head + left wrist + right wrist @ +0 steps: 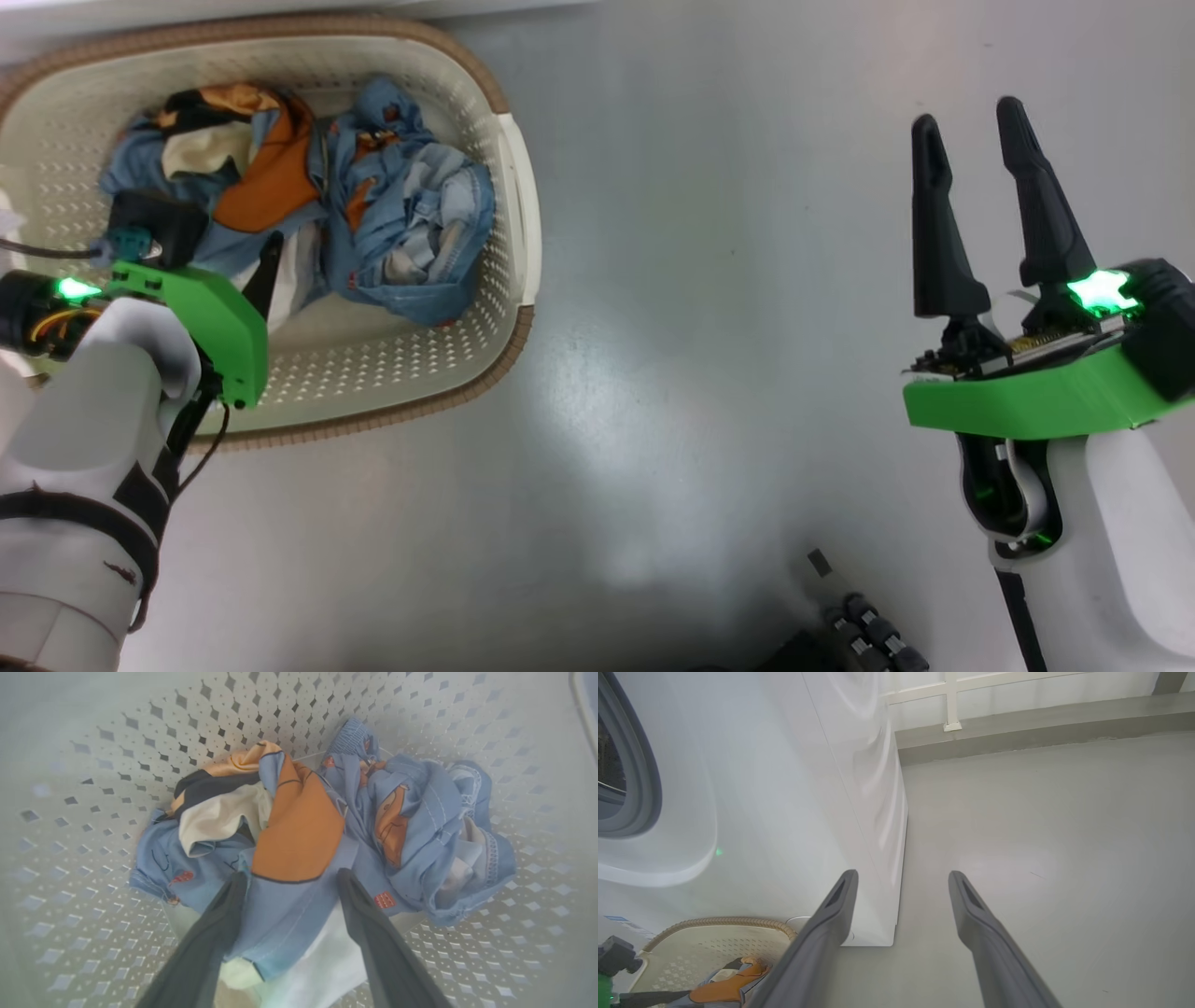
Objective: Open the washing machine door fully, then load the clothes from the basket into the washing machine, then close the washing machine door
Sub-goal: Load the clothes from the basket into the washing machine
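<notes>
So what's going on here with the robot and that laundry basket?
The robot is at the laundry-loading step. Its left hand is down inside the basket, open astride a fold of the clothes and not yet closed on them. Its right hand hangs open over the floor, holding nothing. The washing machine stands right by the basket.

Floor [1064, 835]: you have smooth grey, with pale glare.
Kerb [1041, 721]: grey step below your white frame [951, 700].

basket [515, 215] cropped (left), drum [606, 765] seemingly cropped
</notes>
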Controlling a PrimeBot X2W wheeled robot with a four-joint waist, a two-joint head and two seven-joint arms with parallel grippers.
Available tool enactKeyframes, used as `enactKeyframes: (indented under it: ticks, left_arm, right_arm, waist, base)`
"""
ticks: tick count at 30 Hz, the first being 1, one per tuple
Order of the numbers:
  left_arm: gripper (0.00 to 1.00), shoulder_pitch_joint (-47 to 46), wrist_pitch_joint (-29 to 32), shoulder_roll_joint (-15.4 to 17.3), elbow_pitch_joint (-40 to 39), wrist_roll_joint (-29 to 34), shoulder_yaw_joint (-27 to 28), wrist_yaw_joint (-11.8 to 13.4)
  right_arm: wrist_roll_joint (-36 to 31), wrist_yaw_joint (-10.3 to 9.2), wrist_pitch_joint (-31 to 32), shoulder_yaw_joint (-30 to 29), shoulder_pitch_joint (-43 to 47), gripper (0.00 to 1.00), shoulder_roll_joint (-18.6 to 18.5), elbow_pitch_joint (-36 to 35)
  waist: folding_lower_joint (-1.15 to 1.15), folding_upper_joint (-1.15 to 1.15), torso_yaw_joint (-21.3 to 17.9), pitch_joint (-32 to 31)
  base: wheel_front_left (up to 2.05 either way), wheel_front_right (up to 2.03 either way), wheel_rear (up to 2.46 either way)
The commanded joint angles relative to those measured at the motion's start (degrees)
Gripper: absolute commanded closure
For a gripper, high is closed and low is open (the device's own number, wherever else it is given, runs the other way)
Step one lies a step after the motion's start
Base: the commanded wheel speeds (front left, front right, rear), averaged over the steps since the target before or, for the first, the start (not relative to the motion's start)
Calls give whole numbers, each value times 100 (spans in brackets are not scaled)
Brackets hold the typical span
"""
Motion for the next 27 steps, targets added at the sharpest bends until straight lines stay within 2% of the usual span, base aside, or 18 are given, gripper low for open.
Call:
enactKeyframes:
  ticks: [1, 15, 16, 17, 18, 19, 24, 27]
  left_arm:
    - [0, 1, 47, 241, -1, -94, 27, 4]
    - [0, -76, 446, 361, -131, -445, -526, 4]
    - [25, -78, 467, 376, -135, -477, -562, 4]
    - [60, -76, 471, 385, -145, -527, -580, 4]
    - [83, -69, 476, 391, -153, -583, -595, 4]
    - [100, -55, 478, 389, -166, -638, -612, 4]
    - [100, 62, 390, 335, -197, -925, -652, 4]
    - [100, 166, 130, 260, -224, -1212, -579, 4]
  right_arm:
    - [-61, 25, -44, 116, 57, 0, 12, -156]
    - [-54, 25, -44, 306, -26, 0, 53, -188]
    - [-54, 25, -44, 322, -31, 0, 56, -189]
    - [-55, 25, -44, 332, -36, 0, 59, -192]
    - [-57, 25, -44, 336, -40, 0, 61, -194]
    - [-59, 25, -44, 334, -39, 0, 63, -195]
    - [-66, 25, -44, 275, 1, 0, 69, -173]
    - [-55, 25, -44, 224, 29, 0, 74, -149]
  waist:
    - [0, 0, -51, 58]
    - [0, 0, -213, 211]
    - [0, 0, -229, 211]
    - [0, 0, -243, 208]
    - [0, 0, -255, 199]
    - [0, 0, -262, 186]
    - [0, 0, -248, 34]
    - [0, 0, -175, -141]
  base:
    - [0, 0, 0]
    - [0, 0, 0]
    - [0, 0, 0]
    - [0, 0, 0]
    - [0, 0, 0]
    - [0, 0, 0]
    - [0, 0, 0]
    - [0, 0, 0]
